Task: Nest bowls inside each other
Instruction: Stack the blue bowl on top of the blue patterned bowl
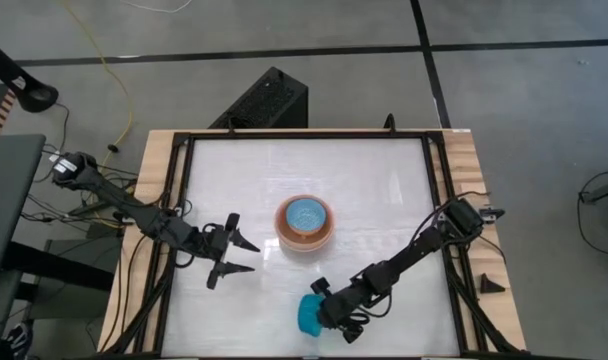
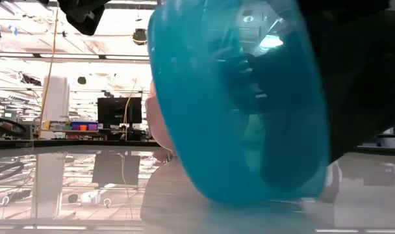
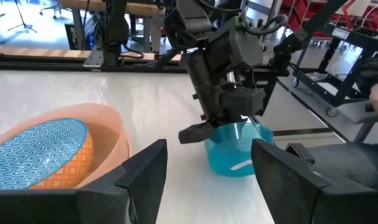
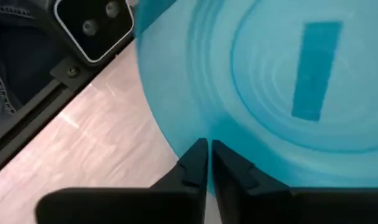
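A: Start from above. Where is everything?

B: The nested stack (image 1: 305,224) sits near the middle of the table (image 1: 384,180): a salmon pink bowl with the light blue patterned bowl (image 1: 306,215) inside it. The teal bowl (image 1: 310,314) is well apart from them, near the table's front edge, with the right hand (image 1: 324,305) on it. The left hand (image 1: 238,256) hovers to the left of the stack, its fingers spread wide and holding nothing.

A: And from table height?

B: The teal bowl (image 2: 240,97) fills most of that view, tipped up on its edge with its lower rim about on the table. I'd say it is tilted because the hand has it by the rim.

A: The left wrist view?

B: Between the left arm's own spread fingers (image 3: 145,171) you see the stack (image 3: 58,149) close by, and farther off the right hand (image 3: 229,121) reaching down onto the teal bowl (image 3: 235,149).

A: The right wrist?

B: The right hand's fingertips (image 4: 195,163) have almost met, pinching the thin wall of the teal bowl (image 4: 270,81). A rim pinch suits it, I think: the bowl can then be carried and dropped into the blue one.
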Available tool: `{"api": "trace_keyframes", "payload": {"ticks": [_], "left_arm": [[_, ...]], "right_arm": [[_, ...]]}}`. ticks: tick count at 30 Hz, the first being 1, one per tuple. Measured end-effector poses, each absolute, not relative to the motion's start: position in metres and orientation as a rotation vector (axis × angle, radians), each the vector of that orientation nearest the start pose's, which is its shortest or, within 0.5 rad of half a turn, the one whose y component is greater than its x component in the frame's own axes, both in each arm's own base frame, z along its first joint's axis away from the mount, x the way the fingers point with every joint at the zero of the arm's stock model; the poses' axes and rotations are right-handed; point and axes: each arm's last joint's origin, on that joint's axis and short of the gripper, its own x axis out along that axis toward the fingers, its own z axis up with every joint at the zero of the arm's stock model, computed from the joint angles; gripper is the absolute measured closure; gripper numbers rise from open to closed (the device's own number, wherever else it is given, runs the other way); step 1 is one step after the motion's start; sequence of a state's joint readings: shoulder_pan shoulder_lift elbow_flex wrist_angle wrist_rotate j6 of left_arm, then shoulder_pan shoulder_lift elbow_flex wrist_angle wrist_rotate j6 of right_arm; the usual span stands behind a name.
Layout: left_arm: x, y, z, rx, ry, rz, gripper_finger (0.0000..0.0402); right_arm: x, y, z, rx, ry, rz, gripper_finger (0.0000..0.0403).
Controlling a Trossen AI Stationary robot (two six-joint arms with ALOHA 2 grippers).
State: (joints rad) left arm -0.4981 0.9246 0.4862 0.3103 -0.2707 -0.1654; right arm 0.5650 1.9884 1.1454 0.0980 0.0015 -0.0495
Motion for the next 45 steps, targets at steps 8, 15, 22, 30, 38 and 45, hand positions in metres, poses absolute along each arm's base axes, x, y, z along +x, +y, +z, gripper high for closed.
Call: {"api": "trace_keyframes", "payload": {"ticks": [8,15,22,30,38,45], "left_arm": [[0.182,-0.091,0.252,-0.105,0.137,-0.214,0.018],[0.182,-0.091,0.252,-0.105,0.137,-0.214,0.018],[0.182,-0.091,0.252,-0.104,0.138,-0.214,0.018],[0.182,-0.091,0.252,-0.103,0.138,-0.214,0.018],[0.182,-0.091,0.252,-0.113,0.14,-0.217,0.018],[0.182,-0.091,0.252,-0.117,0.142,-0.223,0.018]], "right_arm": [[0.342,0.221,0.138,-0.24,0.698,0.651,0.0293],[0.344,0.217,0.141,-0.183,0.7,0.684,0.0213],[0.344,0.22,0.148,-0.158,0.654,0.699,0.0185],[0.342,0.226,0.148,-0.225,0.63,0.572,0.0209],[0.348,0.211,0.146,-0.325,0.641,0.385,0.037],[0.345,0.213,0.15,-0.348,0.633,0.378,0.0378]]}}
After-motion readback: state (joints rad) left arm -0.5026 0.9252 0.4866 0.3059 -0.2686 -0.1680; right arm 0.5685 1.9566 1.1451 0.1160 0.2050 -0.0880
